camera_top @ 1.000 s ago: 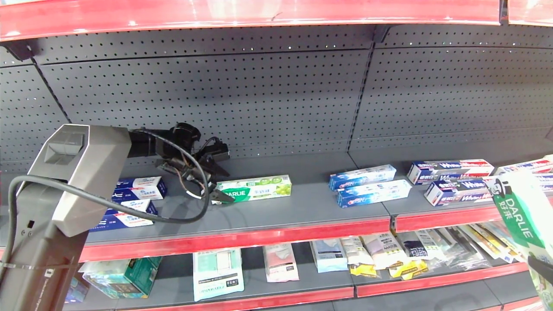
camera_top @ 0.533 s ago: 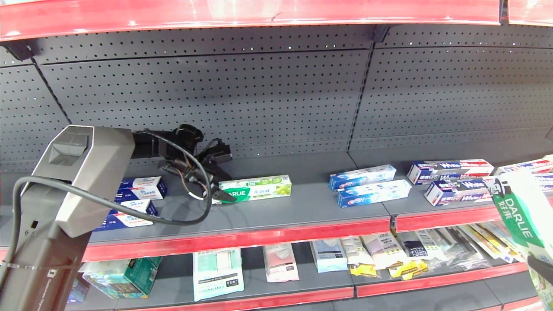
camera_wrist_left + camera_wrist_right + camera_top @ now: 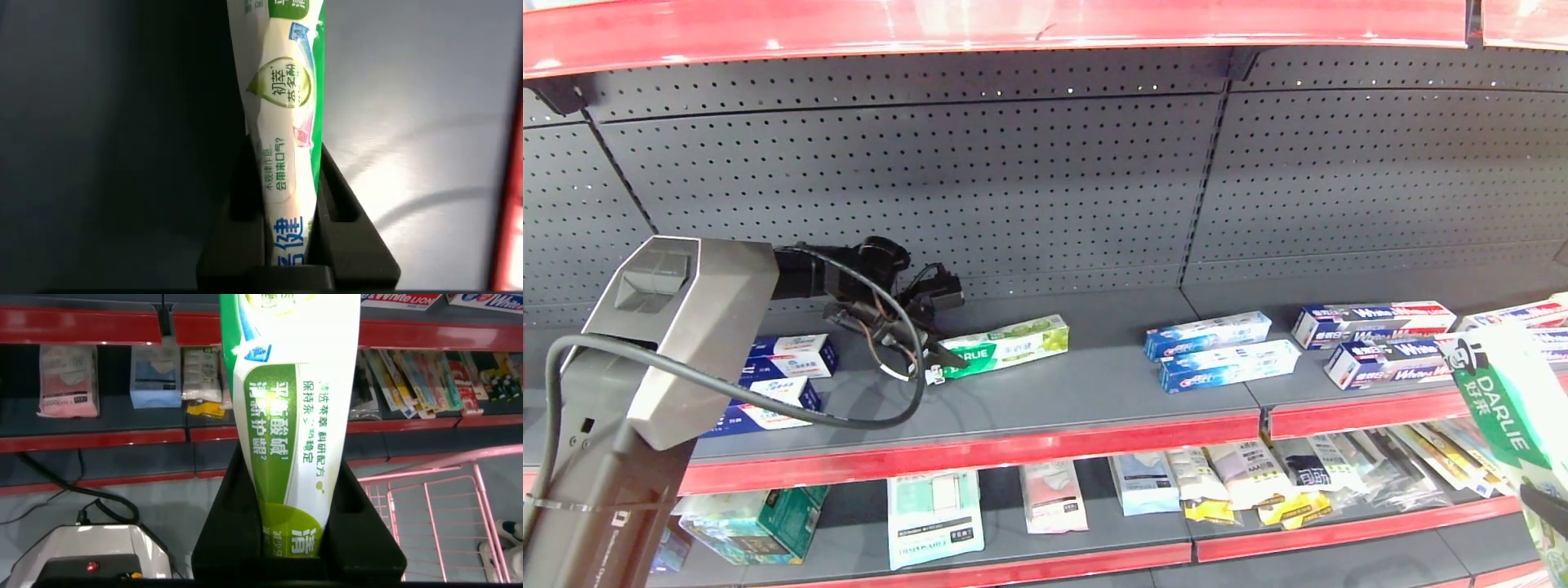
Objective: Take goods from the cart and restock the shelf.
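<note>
The left hand (image 3: 934, 362) pinches one end of a green toothpaste box (image 3: 1013, 343) that rests on the shelf (image 3: 1094, 392), not let go yet. The right hand (image 3: 292, 482) pinches a second toothpaste box (image 3: 1507, 400) in front of the shelf. I think that one goes on next.

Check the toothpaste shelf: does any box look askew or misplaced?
Yes. The green toothpaste box, clamped at one end by the left gripper, lies skewed on the shelf, its free end angled toward the back, more than the blue toothpaste boxes nearby.
</note>
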Robot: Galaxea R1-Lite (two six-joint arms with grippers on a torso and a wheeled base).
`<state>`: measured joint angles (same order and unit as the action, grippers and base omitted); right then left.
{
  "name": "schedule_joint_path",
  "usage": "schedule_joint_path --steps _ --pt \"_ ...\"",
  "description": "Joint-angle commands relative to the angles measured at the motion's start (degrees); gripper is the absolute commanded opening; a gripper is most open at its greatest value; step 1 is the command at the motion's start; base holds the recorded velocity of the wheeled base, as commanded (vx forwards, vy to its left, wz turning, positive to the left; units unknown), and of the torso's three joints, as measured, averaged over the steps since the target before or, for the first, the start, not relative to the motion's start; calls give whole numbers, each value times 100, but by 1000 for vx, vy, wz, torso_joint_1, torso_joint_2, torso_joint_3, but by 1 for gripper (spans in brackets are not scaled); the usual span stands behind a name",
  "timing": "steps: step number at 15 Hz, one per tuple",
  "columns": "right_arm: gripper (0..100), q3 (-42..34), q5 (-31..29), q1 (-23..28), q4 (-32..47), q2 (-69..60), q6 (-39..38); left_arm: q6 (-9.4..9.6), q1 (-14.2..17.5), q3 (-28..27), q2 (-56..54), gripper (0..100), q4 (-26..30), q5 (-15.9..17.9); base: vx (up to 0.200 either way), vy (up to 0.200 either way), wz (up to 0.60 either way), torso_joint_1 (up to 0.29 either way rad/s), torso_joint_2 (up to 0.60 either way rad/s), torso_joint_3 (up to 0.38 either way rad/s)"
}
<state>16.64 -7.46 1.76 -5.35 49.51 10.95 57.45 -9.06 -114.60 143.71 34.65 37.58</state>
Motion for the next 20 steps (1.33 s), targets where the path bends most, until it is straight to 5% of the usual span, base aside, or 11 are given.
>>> schedule_joint_path --steps 1,6,9,12,15,18,20 --pt "0 6 -1 0 -1 -2 30 99 44 1 -160 0 209 3 0 0 0 0 0 0" --pt "0 -3 -10 0 -1 -2 39 266 211 1 -458 0 324 329 0 0 0 0 0 0" --pt "0 6 -54 0 -1 -2 39 688 255 246 -573 0 324 583 0 0 0 0 0 0" --pt "0 -3 -71 0 -1 -2 39 715 255 1001 -1003 0 315 592 0 0 0 0 0 0" --pt "0 -3 -71 0 -1 6 39 723 264 1212 -1118 0 183 592 0 0 0 0 0 0" --pt "0 -3 -71 0 -1 -2 39 723 264 2118 -1390 0 -828 619 0 0 0 0 0 0" --pt "0 -12 -71 0 -1 -2 39 723 264 2469 -1539 0 -977 689 0 0 0 0 0 0"
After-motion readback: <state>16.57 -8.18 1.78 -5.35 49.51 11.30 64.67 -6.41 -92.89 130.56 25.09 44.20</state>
